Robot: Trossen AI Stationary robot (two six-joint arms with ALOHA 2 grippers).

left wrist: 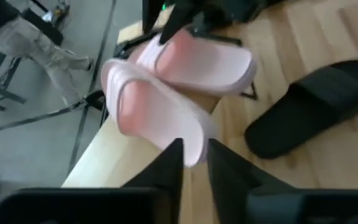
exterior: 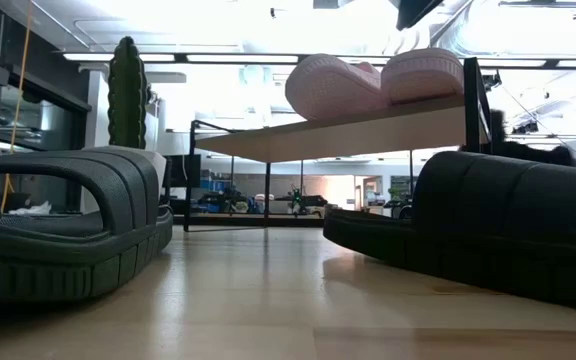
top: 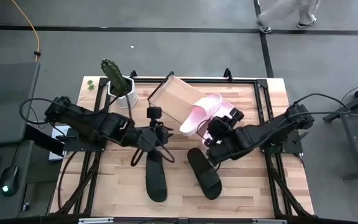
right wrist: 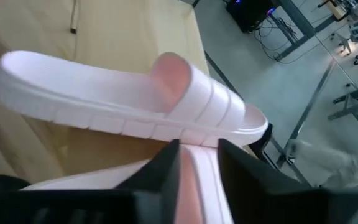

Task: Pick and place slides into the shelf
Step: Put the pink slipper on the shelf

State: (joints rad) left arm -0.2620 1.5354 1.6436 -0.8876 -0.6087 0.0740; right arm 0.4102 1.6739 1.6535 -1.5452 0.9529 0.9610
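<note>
Two pink slides (top: 207,112) lay on the shelf (top: 169,96), two black slides (top: 156,177) remained on the bench (top: 253,193); both grippers' jaws stood nearly together, empty.

Both dark arms reach inward over the middle of the table. The left gripper (left wrist: 194,155) sits at the centre, fingers drawn close with only a narrow gap between them. The right gripper (right wrist: 197,155) sits right of centre, its fingers likewise near each other, a slim gap showing.
</note>
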